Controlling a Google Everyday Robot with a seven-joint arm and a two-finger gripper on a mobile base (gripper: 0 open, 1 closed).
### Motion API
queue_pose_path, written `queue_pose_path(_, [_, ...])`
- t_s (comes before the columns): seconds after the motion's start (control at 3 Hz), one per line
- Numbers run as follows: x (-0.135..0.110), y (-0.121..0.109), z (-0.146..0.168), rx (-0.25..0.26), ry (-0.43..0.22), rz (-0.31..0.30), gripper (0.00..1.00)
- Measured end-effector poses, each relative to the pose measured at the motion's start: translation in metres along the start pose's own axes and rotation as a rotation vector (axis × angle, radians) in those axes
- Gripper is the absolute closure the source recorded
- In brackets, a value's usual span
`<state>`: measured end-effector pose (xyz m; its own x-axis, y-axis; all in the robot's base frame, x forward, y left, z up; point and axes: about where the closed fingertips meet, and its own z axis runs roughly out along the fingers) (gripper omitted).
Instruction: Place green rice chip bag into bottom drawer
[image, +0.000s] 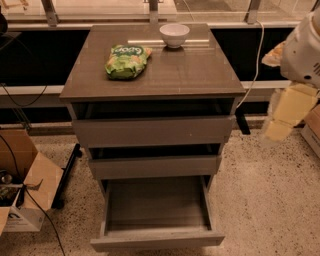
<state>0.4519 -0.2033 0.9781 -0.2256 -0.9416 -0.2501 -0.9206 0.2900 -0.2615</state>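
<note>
My gripper (286, 116) hanging at right, beside cabinet (150, 131), over speckled floor (270, 200); grip state, open and empty. Green rice chip bag (127, 61) lying on glossy cabinet top (192, 70), near white bowl (174, 34). Bottom drawer (156, 239) standing pulled out. Cardboard box (22, 170) sitting far left.

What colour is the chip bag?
The crinkly snack bag is light green, dark-green logo; camera view. Pale-yellow gripper hangs far right.

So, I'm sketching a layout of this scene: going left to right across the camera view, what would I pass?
Cardboard box → green rice chip bag → white bowl → gripper, at the far right, beside the cabinet.
</note>
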Motion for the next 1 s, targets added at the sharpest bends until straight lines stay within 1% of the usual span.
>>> queue_pose_path(0.33, [-0.021,-0.020,0.025,-0.046,-0.087,0.039,0.00])
queue_pose_path(0.67, [-0.021,-0.022,0.032,-0.059,-0.093,0.042,0.00])
queue_pose_path(1.0, [-0.022,-0.016,0.038,-0.057,-0.107,0.085,0.00])
